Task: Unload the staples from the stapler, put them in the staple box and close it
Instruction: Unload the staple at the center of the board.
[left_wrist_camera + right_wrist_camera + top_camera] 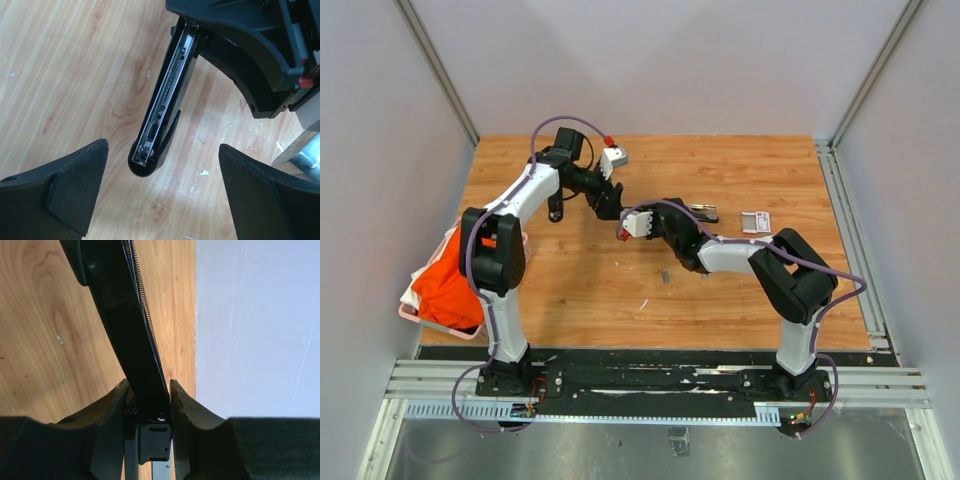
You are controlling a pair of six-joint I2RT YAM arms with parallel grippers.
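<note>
The black stapler [165, 100] is swung open, and its long magazine channel with a spring faces my left wrist camera. My right gripper [148, 390] is shut on the stapler's black arm [125, 315] near its hinge. From above, the stapler [702, 211] sits at mid-table beside the right gripper [675, 225]. My left gripper [162, 195] hangs open just short of the stapler's rounded tip, touching nothing; from above it [610, 207] is left of the right wrist. One tiny grey strip, seemingly staples [664, 277], lies on the wood. I cannot tell whether any are in the channel.
A small white-and-red box [756, 222] lies right of the stapler. A pink basket [412, 315] with orange cloth sits at the table's left edge. Pale walls close in the back and both sides. White specks dot the wood [204, 172].
</note>
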